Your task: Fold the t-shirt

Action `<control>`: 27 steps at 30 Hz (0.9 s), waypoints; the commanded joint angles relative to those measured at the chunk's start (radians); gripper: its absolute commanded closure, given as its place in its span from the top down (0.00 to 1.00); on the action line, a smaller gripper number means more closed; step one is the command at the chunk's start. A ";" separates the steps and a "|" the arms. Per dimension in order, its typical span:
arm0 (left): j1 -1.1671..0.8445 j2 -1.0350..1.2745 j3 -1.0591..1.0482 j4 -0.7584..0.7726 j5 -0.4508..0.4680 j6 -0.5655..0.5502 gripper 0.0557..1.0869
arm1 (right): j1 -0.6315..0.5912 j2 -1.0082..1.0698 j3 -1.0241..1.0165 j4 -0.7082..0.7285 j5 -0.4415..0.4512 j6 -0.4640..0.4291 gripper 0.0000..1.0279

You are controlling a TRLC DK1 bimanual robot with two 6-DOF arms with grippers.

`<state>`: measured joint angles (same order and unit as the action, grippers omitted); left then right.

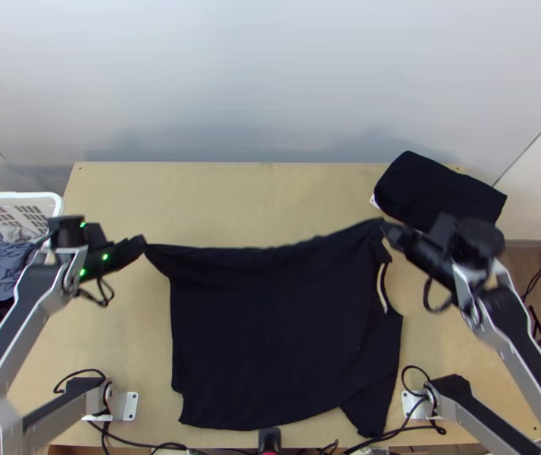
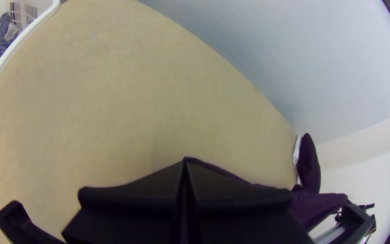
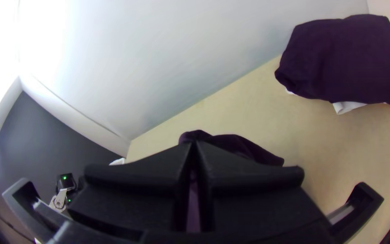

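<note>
T-shirt (image 1: pixel 270 341) pinched by left fingers (image 1: pixel 133 246) and right fingers (image 1: pixel 395 236), its gripped parts partly hidden.

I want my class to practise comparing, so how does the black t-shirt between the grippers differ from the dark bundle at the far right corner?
The t-shirt is mostly spread wide, while the dark bundle is compact. The t-shirt is held near its far edge by the left gripper and right gripper; the bundle lies apart from both grippers' fingers. Both are dark cloth.
</note>
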<state>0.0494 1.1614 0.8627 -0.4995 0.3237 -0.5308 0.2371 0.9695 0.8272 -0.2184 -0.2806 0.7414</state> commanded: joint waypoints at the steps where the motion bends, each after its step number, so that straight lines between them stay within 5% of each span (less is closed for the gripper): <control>1: -0.010 0.290 0.171 0.042 0.003 0.003 0.04 | -0.096 0.344 0.136 0.086 -0.062 0.062 0.03; 16: 0.021 0.905 0.819 -0.027 -0.029 0.015 0.04 | -0.107 0.830 0.570 0.008 0.046 0.044 0.03; 27: 0.023 1.259 1.383 -0.217 -0.058 -0.001 0.04 | -0.099 1.032 0.892 -0.099 0.113 0.044 0.03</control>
<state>0.0681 2.2166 1.9343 -0.6220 0.2798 -0.5209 0.1349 1.8717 1.5272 -0.2531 -0.2001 0.7845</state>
